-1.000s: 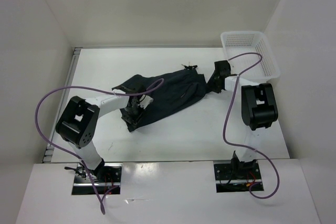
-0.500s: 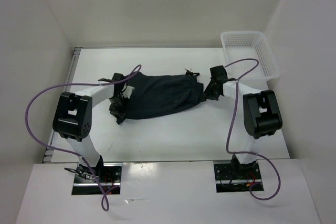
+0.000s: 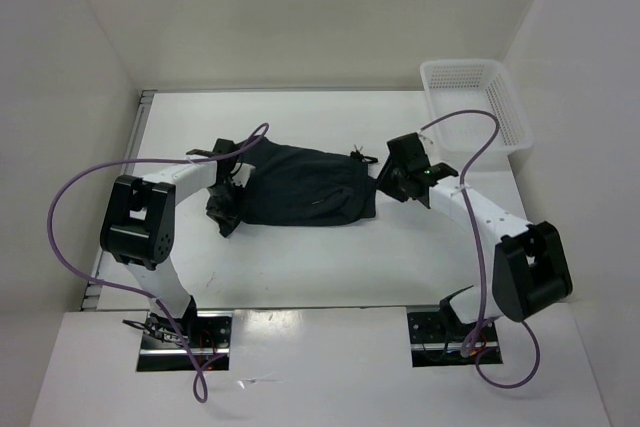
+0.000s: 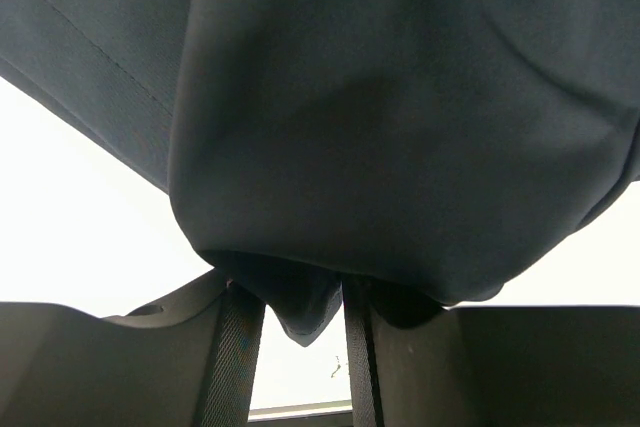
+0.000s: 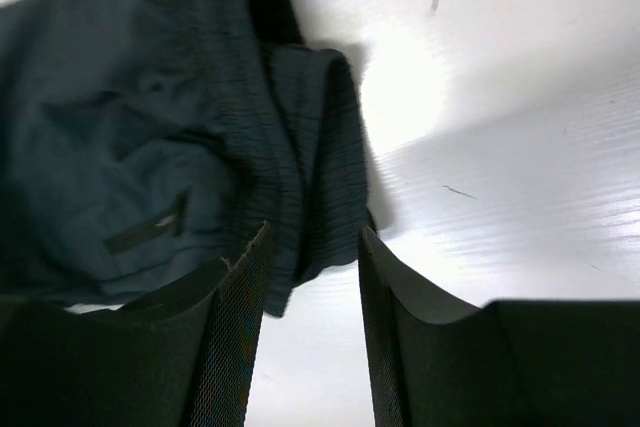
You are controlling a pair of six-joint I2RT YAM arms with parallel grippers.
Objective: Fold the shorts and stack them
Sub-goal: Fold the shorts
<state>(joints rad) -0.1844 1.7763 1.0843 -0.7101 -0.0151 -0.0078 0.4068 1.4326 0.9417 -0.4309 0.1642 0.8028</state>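
1. While only the overhead camera takes in the whole scene, it shows one pair of shorts (image 3: pixel 300 187), near-black soft cloth, lying crumpled across the middle of the white table (image 3: pixel 330 257). One white mesh basket (image 3: pixel 515 117) sits well apart at the table's 1 o'clock corner. Two grippers flank the cloth: the left gripper (image 3: pixel 228 197) at its bunched 9 o'clock end, the right gripper (image 3: pixel 385 182) at its 3 o'clock end.
2. The left wrist camera gives the close detail that is lost from above. Smooth dark cloth crossed by one stitched seam fills the upper frame. A rounded fold sags to 6 o'clock and tucks between two black textured fingers (image 4: pixel 238 347). The jaws are clamped on the shorts.
3. The right wrist camera alone shows the gathered, ribbed waistband, which lies toward 10 o'clock. Two black fingers (image 5: pixel 240 317) stand apart with bare table showing between them. The waistband edge is just beside the left-hand fingertip, ungripped.
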